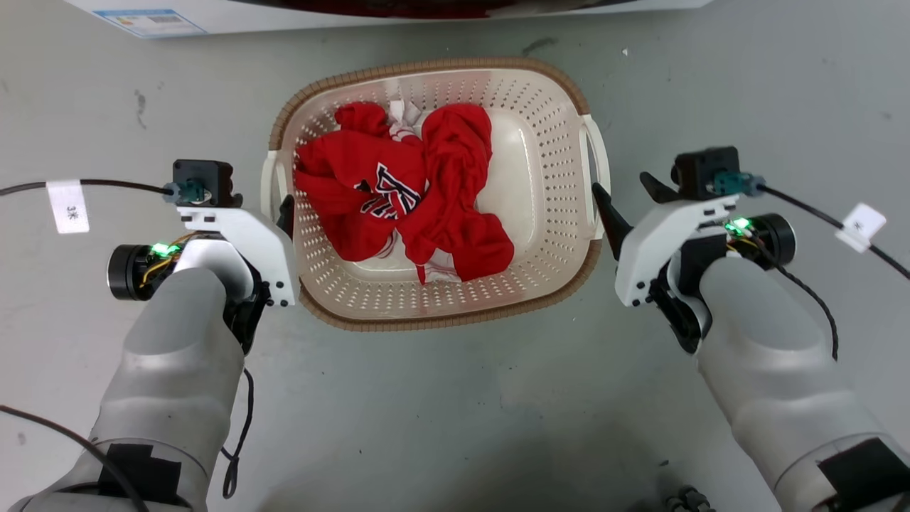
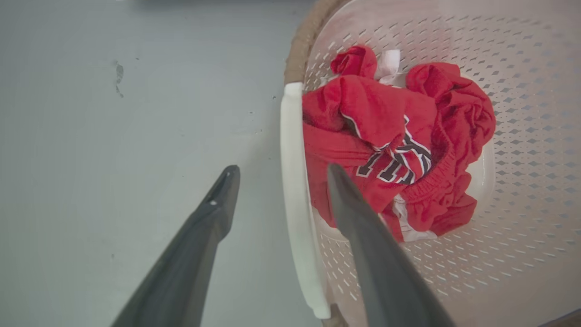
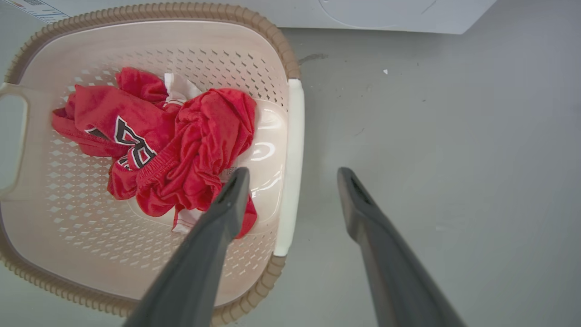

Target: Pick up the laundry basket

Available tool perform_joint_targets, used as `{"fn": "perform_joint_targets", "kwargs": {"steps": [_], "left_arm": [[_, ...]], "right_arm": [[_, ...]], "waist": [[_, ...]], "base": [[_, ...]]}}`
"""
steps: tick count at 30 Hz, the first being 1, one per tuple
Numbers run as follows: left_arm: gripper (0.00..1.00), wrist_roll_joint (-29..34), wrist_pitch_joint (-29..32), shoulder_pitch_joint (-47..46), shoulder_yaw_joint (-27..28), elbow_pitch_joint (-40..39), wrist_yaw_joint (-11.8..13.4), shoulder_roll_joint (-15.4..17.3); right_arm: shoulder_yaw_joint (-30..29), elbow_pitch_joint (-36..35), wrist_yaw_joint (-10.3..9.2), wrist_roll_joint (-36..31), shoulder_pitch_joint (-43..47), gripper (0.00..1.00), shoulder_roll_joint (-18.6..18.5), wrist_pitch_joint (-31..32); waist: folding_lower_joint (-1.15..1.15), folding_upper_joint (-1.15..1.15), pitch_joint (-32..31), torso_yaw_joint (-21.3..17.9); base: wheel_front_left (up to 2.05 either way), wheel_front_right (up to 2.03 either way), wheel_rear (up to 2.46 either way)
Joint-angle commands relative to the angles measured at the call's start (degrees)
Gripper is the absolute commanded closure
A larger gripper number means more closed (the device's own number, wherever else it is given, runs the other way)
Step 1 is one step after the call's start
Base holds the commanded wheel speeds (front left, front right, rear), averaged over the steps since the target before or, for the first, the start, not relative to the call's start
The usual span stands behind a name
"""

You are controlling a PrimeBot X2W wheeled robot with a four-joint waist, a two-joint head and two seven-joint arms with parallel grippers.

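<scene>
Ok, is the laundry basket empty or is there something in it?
Not empty. Crumpled red clothing with dark-and-white lettering lies bunched inside the laundry basket, and part of its pale bottom shows bare beside it.

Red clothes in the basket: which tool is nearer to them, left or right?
Left. The left tool straddles the left handle, close beside the red clothes; the right tool straddles the right handle, with bare basket floor between it and them.

Pale grey forearms (image 1: 178, 341), white wrist housings (image 1: 245, 235), black cables (image 1: 121, 183).
</scene>
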Motion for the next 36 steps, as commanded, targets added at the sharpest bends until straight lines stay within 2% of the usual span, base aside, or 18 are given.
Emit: {"fn": "perform_joint_targets", "kwargs": {"steps": [1, 9, 23, 24, 25, 26, 27, 36], "left_arm": [[0.00, -0.87, 1.23, -0.93, -0.66, 0.38, -0.10, 0.21], [0.00, -4.52, 5.80, -2.49, -4.22, 0.84, -0.05, 0.85], [0.00, -8.99, 8.41, -4.58, -6.75, 1.93, -0.05, 2.00], [0.11, -9.38, 8.74, -4.71, -6.99, 1.92, -0.05, 1.71], [0.55, -9.70, 8.98, -4.84, -7.27, 1.77, -0.05, 1.56], [1.00, -10.12, 9.02, -4.88, -7.52, 1.57, -0.05, 1.49], [1.00, -10.52, 9.15, -4.82, -7.76, 1.40, -0.05, 1.51], [1.00, -13.96, 10.83, -4.36, -11.01, -0.05, -0.06, 0.11]], "right_arm": [[1.36, 0.93, -0.02, 1.40, -1.67, 0.00, 0.22, 0.76], [8.04, 2.90, -0.02, 7.60, -5.52, 0.00, 0.32, 3.86], [17.70, 2.95, -0.02, 17.00, -8.27, 0.00, 0.35, 6.53], [18.13, 3.17, -0.02, 17.68, -8.59, 0.00, 0.33, 6.51], [18.60, 3.31, -0.02, 18.33, -8.75, 0.47, 0.32, 6.57], [19.07, 3.55, -0.02, 18.95, -8.77, 0.74, 0.33, 6.95], [19.51, 3.71, -0.02, 19.47, -8.80, 1.00, 0.34, 7.03], [23.43, 4.96, 0.09, 23.30, -8.95, 1.00, 0.67, 7.22]], "waist": [[-0.01, 0.00, 0.67, -0.16], [-0.01, 0.00, 2.76, -0.52], [-0.01, 0.00, 6.20, -1.65], [-0.01, 0.00, 6.34, -1.64], [-0.01, 0.00, 6.45, -1.60], [-0.01, 0.00, 6.54, -1.57], [-0.01, 0.00, 6.59, -1.55], [-0.01, 0.00, 5.57, -1.12]], "base": [[0.00, 0.00, 0.00], [0.00, 0.00, 0.00], [0.00, 0.00, 0.00], [0.00, 0.00, 0.00], [0.00, 0.00, 0.00], [0.00, 0.00, 0.00], [0.00, 0.00, 0.00], [0.00, 0.00, 0.00]]}}
